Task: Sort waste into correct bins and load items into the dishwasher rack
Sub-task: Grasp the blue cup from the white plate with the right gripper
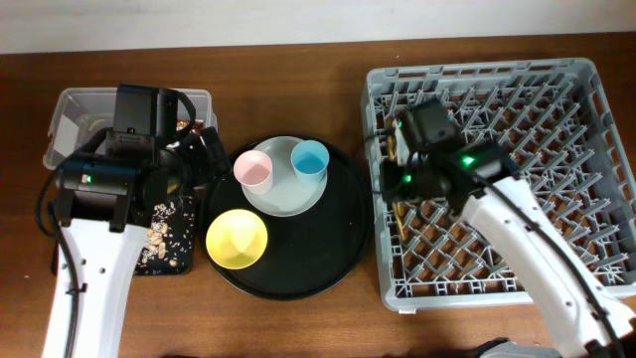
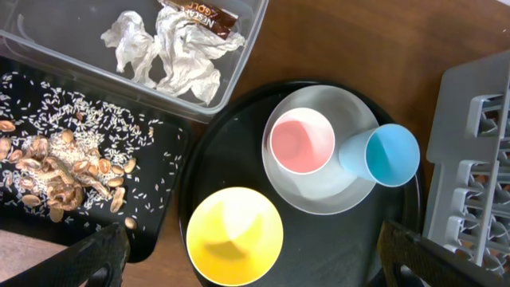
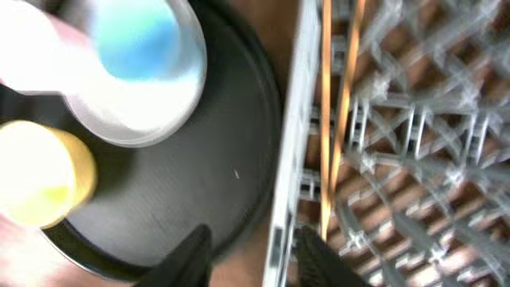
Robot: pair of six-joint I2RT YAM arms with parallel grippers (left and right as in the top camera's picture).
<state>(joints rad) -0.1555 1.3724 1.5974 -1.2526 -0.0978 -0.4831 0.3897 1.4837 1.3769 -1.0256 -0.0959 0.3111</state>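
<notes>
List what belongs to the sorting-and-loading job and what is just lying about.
Job: napkin, wrapper, food scraps, clear tub, shallow black tray, pink cup, blue cup, yellow bowl, plate, chopsticks, dishwasher rack.
Lying about: round black tray.

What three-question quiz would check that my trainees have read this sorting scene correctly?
1. True or false: the chopsticks lie in the dishwasher rack.
2. What does the clear tub hold? A) nothing at all B) a crumpled napkin and a snack wrapper C) only liquid
3. How many cups stand on the plate?

Key: 1 true. 2 B. 3 two, the pink cup and the light-blue cup.
</notes>
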